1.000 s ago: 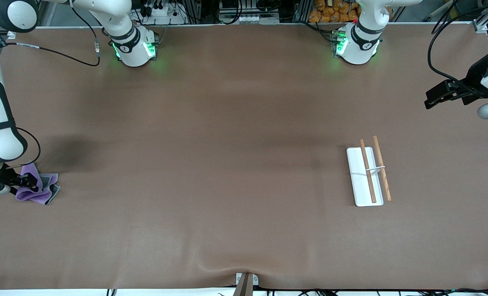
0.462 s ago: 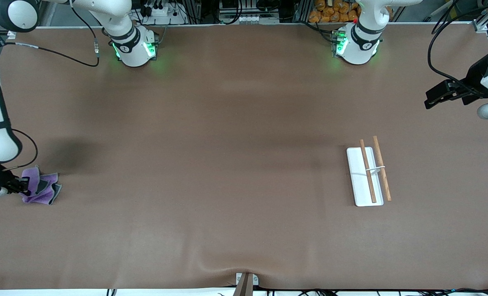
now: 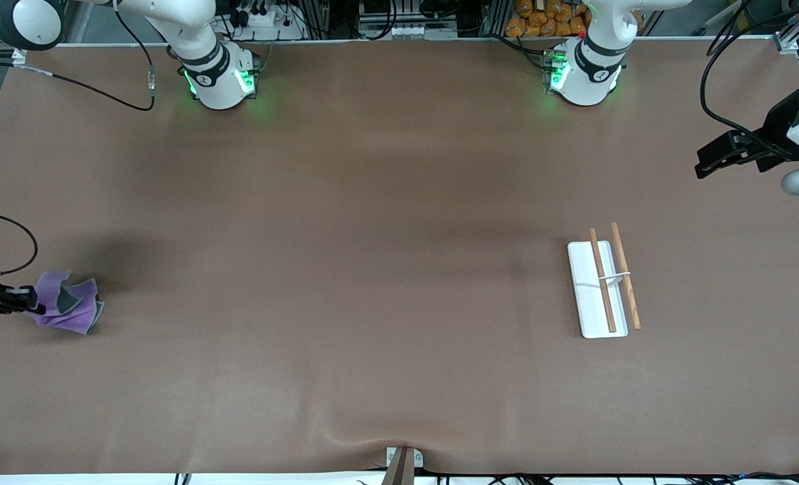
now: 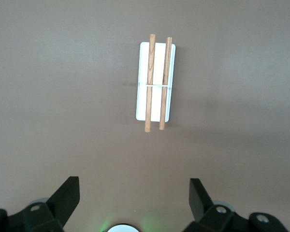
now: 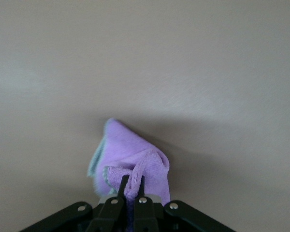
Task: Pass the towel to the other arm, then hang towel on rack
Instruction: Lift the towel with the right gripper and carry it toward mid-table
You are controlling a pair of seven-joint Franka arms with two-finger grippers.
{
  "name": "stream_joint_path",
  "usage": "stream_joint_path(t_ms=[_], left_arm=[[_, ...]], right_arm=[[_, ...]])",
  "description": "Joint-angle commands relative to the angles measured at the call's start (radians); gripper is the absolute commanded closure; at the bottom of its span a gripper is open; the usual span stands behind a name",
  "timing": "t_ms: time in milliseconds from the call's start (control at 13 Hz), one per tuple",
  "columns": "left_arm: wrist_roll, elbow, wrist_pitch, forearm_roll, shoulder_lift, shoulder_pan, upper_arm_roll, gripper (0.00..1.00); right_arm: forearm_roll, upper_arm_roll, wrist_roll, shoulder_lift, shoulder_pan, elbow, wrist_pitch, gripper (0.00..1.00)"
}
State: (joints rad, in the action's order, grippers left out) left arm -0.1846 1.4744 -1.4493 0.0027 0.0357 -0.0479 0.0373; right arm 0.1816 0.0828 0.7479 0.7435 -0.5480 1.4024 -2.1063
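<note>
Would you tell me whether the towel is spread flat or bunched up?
Bunched up: the towel hangs crumpled from the right end effector, its grey reverse showing.

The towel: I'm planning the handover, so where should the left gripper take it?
Probably the loose hanging end of the towel, from the side away from the right gripper, which is shut on one bunched edge. The rest droops free there. The left gripper waits open, high above the rack.
</note>
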Motion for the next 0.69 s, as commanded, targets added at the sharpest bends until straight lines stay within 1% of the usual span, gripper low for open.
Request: stream_joint_path(t_ms=[0,154,308,462,538,615], left_arm=[[0.022,-0.006,0.010,0.002,-0.005,0.005,0.003,0.00],[0.021,-0.005,0.010,0.002,-0.005,0.005,0.003,0.00],[0.022,-0.005,0.009,0.002,-0.004,0.005,0.003,0.00],[0.021,-0.005,0.010,0.002,-0.004,0.005,0.003,0.00],[0.022,-0.005,0.010,0.002,-0.005,0.006,0.003,0.00],[0.022,-0.005,0.010,0.002,-0.005,0.006,0.003,0.00]], right_arm=[[0.012,0.000,-0.175,-0.090,0.017,-0.005,0.209,1.00],[0.013,0.000,-0.283,-0.150,0.032,-0.005,0.386,1.00],[0.016,0.002,-0.370,-0.212,0.057,-0.003,0.527,1.00],[0.018,0.003,-0.468,-0.306,0.124,-0.003,0.658,1.00],[0.018,0.002,-0.523,-0.347,0.163,-0.002,0.698,1.00],[0.022,0.003,-0.588,-0.369,0.202,-0.002,0.738,1.00]])
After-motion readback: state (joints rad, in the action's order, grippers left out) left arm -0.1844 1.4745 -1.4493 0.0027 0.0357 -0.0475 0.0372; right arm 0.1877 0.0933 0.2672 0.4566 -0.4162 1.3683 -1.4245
